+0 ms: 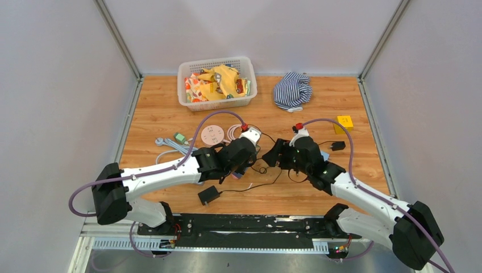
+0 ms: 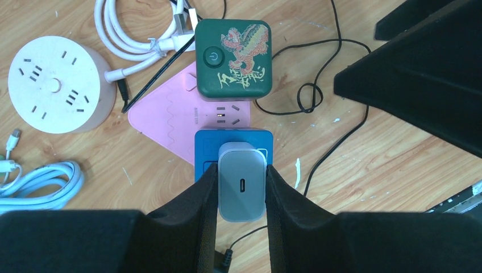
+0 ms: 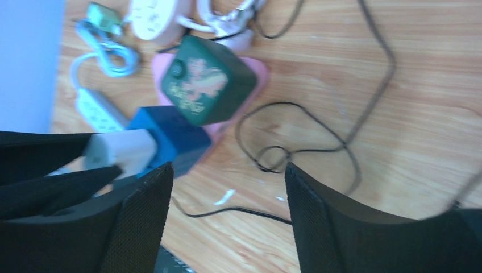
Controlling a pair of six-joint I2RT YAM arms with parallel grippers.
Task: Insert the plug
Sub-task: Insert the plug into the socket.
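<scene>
My left gripper [image 2: 241,185] is shut on a grey USB-C charger plug [image 2: 241,179], held directly over a blue socket cube [image 2: 233,139]; I cannot tell whether the plug touches it. The cube adjoins a pink power strip [image 2: 170,116] with a dark green cube [image 2: 233,57] with a red dragon print on it. In the right wrist view the plug [image 3: 122,151] sits against the blue cube [image 3: 170,133] between the left fingers. My right gripper [image 3: 227,187] is open and empty over bare wood, just right of the cubes. In the top view both grippers [image 1: 244,153] [image 1: 273,156] meet at mid-table.
A round white socket hub [image 2: 54,82], coiled white cables [image 2: 136,34] and a pale blue cable [image 2: 40,182] lie left. A thin black cord [image 2: 318,96] loops right of the cubes, with a black adapter [image 1: 208,194] near the front. A basket [image 1: 216,82], striped cloth [image 1: 293,90] and yellow block [image 1: 344,122] sit behind.
</scene>
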